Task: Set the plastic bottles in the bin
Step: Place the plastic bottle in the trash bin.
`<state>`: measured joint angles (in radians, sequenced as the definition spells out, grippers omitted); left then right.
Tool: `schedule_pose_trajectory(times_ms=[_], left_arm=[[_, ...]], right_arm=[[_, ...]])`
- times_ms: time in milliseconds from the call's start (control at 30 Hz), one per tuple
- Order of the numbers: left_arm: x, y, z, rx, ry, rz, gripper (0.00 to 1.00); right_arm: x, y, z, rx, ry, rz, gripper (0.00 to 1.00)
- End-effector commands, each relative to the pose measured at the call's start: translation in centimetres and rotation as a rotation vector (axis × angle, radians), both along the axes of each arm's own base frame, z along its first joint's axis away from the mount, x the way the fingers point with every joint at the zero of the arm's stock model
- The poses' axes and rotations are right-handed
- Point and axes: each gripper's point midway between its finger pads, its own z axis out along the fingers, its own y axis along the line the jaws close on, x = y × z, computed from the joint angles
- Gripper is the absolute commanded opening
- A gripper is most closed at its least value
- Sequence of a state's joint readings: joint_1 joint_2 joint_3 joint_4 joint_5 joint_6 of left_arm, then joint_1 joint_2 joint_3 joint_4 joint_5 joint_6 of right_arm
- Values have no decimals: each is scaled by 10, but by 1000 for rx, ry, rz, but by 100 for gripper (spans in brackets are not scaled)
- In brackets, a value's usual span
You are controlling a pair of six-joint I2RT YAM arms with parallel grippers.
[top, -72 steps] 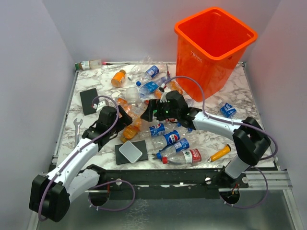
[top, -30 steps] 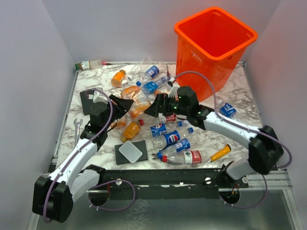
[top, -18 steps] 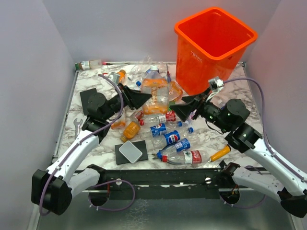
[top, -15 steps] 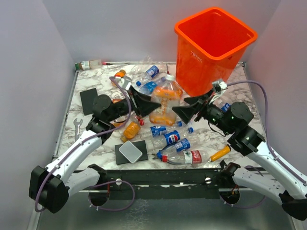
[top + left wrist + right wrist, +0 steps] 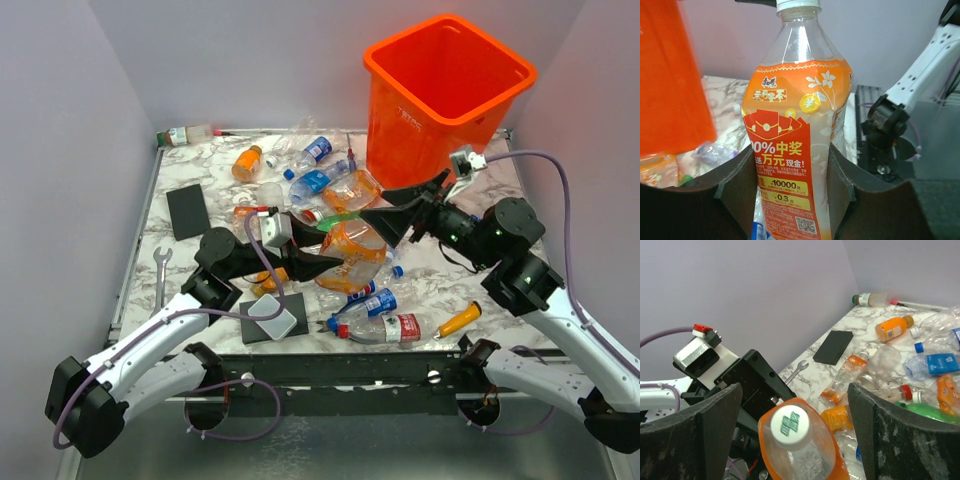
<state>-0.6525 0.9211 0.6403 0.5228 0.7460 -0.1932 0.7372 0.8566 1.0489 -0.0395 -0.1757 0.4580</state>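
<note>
- Leaving the bin [image 5: 420, 130] upright at the table's [image 5: 200, 160] far right corner, other bottles [image 5: 375, 325] scattered nearby.
- Clamping the left gripper [image 5: 322, 268] on an orange-labelled bottle [image 5: 795, 125], up off the table.
- Holding the right gripper [image 5: 378, 212] wide open around its white cap [image 5: 788, 424], not touching.

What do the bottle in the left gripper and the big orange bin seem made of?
The bottle: thin clear plastic, glossy, see-through above its printed orange label. The bin: probably moulded plastic, opaque, smooth with a slight sheen, rolled rim.
</note>
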Motion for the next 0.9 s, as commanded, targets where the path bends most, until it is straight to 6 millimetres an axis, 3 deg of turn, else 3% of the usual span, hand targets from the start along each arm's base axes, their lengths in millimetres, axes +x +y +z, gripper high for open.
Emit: schedule_pose_trajectory(times_ms=[0,133,433,567,867], left_arm=[[18,7,-8,-22,-102,154,8],[18,11,-11,-62,-84,186,8],[19,19,-6,-87,-97,239,8],[17,17,-7,-84,-95,230,8],[16,16,-9,-81,-90,225,8]], right_arm=[[-9,16,-13,-62,71,105,88],[-6,19,-35,-120,143,109,86],[3,20,-61,-186,205,76,79],[9,21,-72,-197,233,57,70],[15,30,-41,-67,161,63,73]])
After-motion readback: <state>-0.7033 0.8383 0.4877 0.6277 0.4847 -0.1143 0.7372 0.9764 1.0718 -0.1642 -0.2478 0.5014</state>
